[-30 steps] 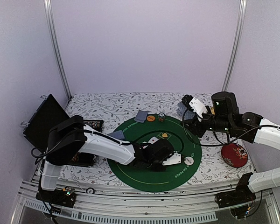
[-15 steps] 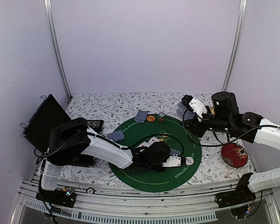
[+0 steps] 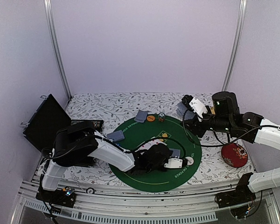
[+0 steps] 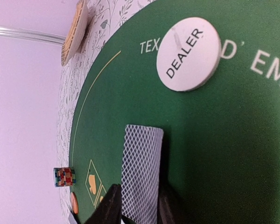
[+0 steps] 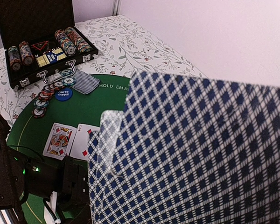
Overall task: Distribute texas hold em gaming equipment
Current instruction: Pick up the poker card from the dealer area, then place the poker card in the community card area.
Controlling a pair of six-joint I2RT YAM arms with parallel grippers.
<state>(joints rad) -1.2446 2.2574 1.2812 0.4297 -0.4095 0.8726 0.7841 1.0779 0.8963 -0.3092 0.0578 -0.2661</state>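
gripping cards (image 5: 191, 149) aloft, right gripper (image 3: 187, 108); left gripper (image 4: 140, 191) low

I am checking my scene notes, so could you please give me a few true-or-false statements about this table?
1. The white disc reads DEALER. True.
2. The black case is closed. False: it stands open, with chips inside.
3. The right gripper holds blue-backed cards above the table. True.
4. The red dish lies on the green mat. False: it lies beside the mat, on the flowered cloth.
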